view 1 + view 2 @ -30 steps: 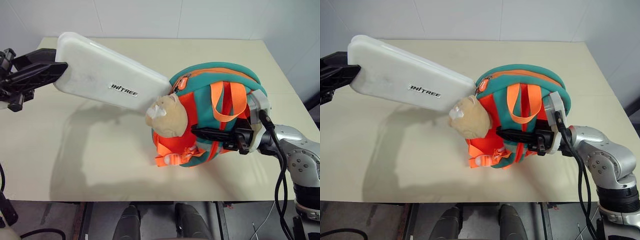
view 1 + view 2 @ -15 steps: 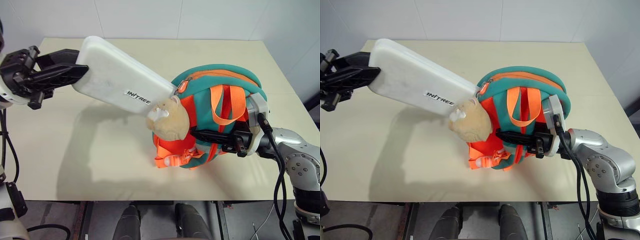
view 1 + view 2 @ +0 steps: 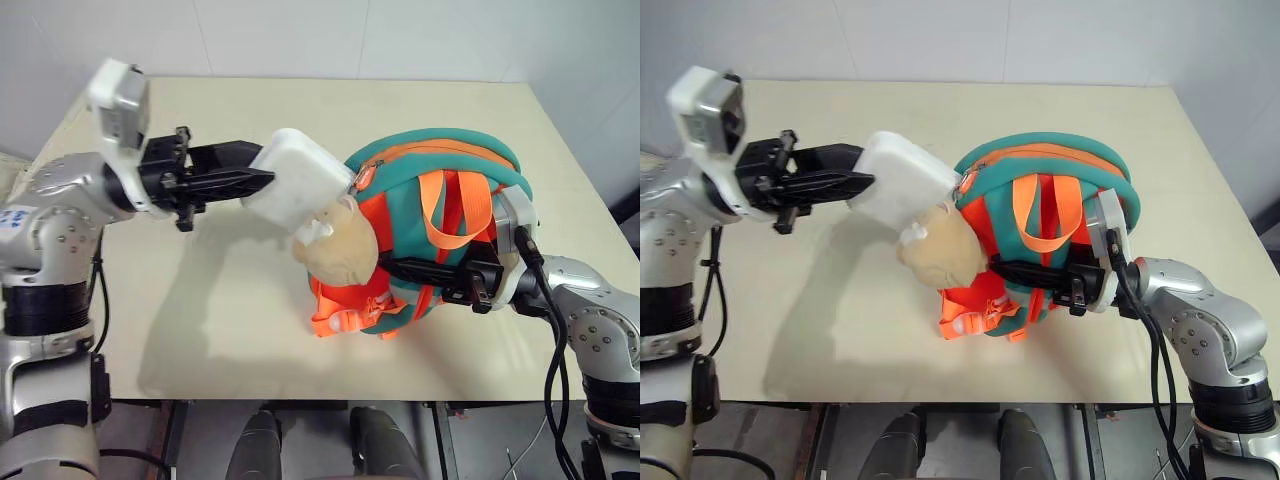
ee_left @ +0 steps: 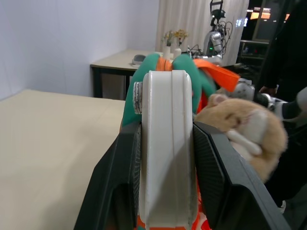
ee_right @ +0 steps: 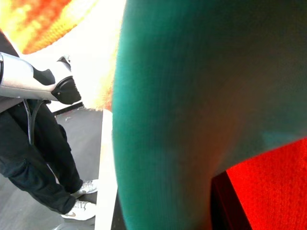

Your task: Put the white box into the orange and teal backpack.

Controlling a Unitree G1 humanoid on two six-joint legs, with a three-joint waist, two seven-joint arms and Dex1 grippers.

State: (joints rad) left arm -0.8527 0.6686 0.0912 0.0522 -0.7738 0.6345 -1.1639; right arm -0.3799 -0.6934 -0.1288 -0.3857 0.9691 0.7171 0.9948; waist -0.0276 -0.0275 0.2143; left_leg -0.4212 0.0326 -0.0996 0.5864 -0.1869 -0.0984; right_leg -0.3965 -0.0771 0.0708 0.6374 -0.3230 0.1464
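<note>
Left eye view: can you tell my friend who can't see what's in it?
The left tool pushes a white box into the orange and teal backpack. The right tool holds the backpack on a beige table.

Bare tabletop left and front; centre crowded.
The table (image 3: 200,330) lies open beside the orange and teal backpack (image 3: 440,170), whose plush head (image 3: 338,245) crowds the white box (image 3: 295,185) at the opening.
</note>
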